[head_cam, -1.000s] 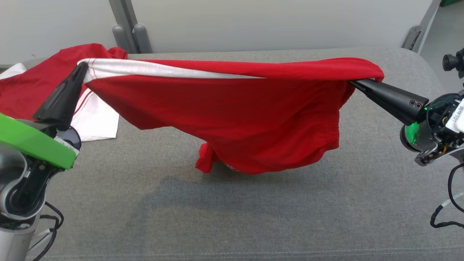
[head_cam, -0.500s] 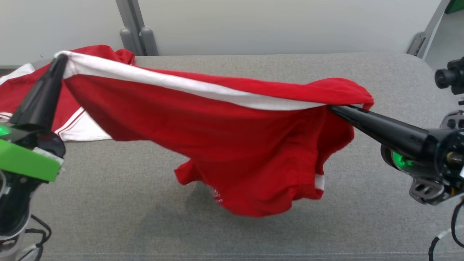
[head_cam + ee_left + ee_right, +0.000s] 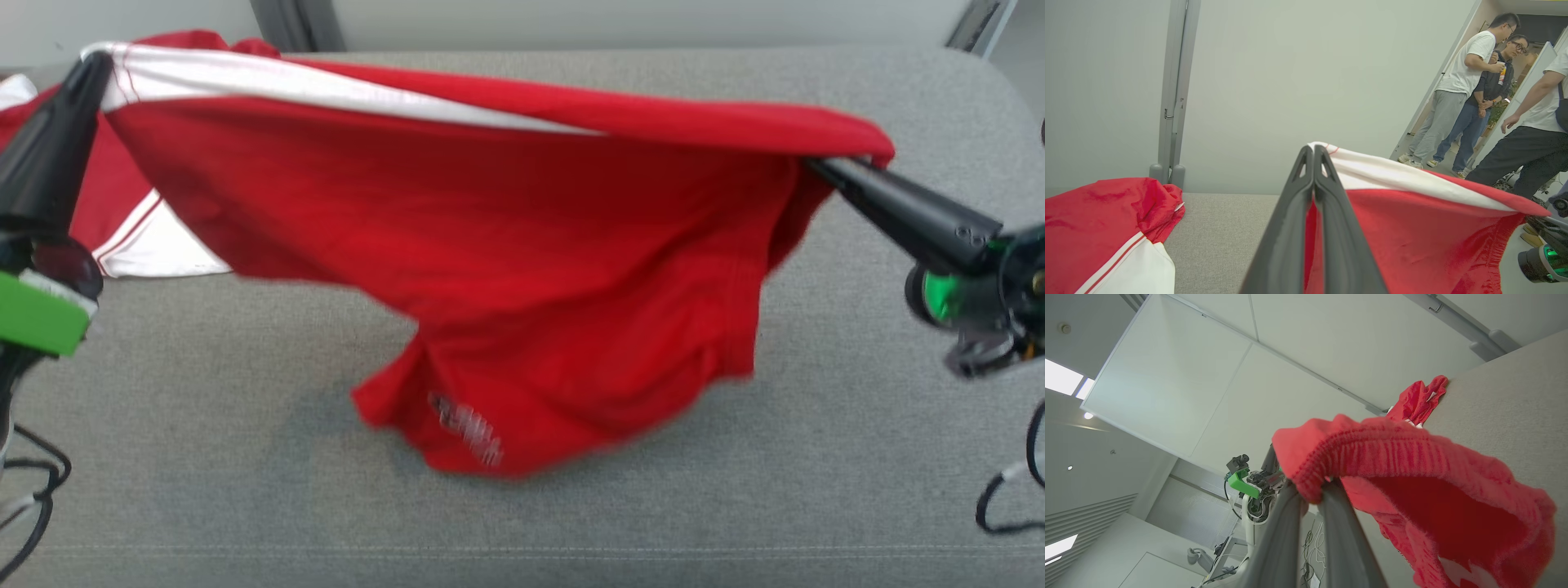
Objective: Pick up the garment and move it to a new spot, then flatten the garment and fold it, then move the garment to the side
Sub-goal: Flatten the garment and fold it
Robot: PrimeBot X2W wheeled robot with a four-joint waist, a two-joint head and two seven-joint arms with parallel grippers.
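The garment (image 3: 506, 245) is red with a white band along its top edge and hangs stretched between my two grippers above the grey table (image 3: 245, 506). My left gripper (image 3: 94, 61) is shut on its white-banded corner at the upper left. In the left wrist view the left gripper (image 3: 1314, 149) pinches the garment (image 3: 1412, 228) between closed fingers. My right gripper (image 3: 812, 163) is shut on the red hem at the right. In the right wrist view the right gripper (image 3: 1310, 486) bites the ribbed edge of the garment (image 3: 1412, 465). The lower fold sags close to the table.
Another red and white garment (image 3: 155, 245) lies at the table's far left corner, also seen as a red and white garment (image 3: 1098, 228) in the left wrist view. Grey posts stand behind the table. Several people (image 3: 1461, 81) stand in a doorway beyond. Cables (image 3: 1004, 498) hang at the right.
The head view has shifted. The garment stays stretched between both shut grippers, its right end dipped and rose again, and its hanging lower fold has swung nearer and to the left.
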